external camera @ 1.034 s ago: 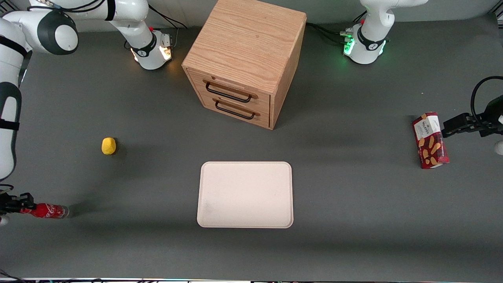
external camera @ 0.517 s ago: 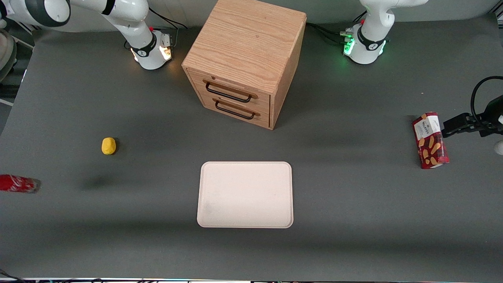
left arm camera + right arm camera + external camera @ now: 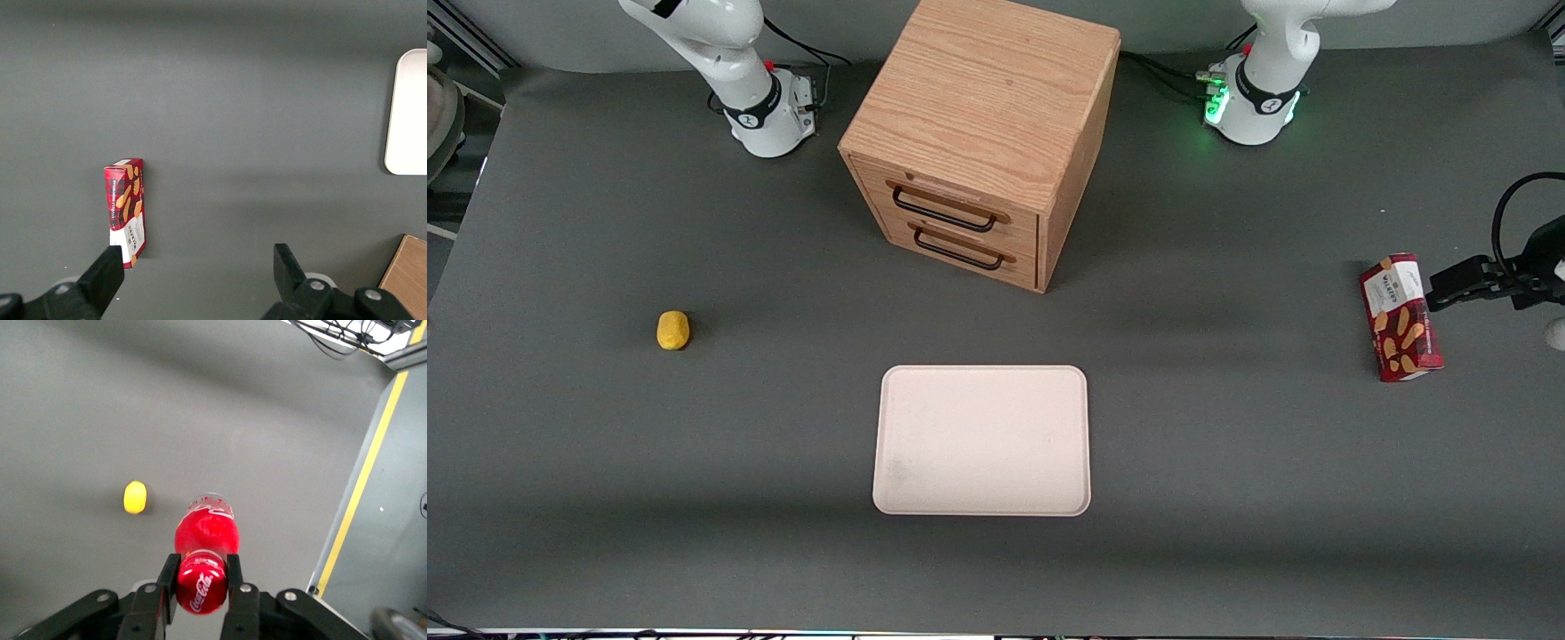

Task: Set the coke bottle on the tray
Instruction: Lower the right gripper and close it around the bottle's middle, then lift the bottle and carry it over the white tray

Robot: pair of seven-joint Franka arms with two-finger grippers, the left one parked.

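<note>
Red and smooth, the coke bottle (image 3: 205,550) hangs above the table, squeezed near its cap by your gripper (image 3: 200,587), so hold tight; it may slip.

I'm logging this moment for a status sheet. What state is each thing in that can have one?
Right arm's gripper: shut on the small red coke bottle, above the table.
Small red coke bottle: held, lifted, capped.
Flat cream-white tray: nothing on it.
Oak two-drawer cabinet: both drawers closed.
Red snack box: lying flat.
Small yellow lump: resting on the table.
</note>
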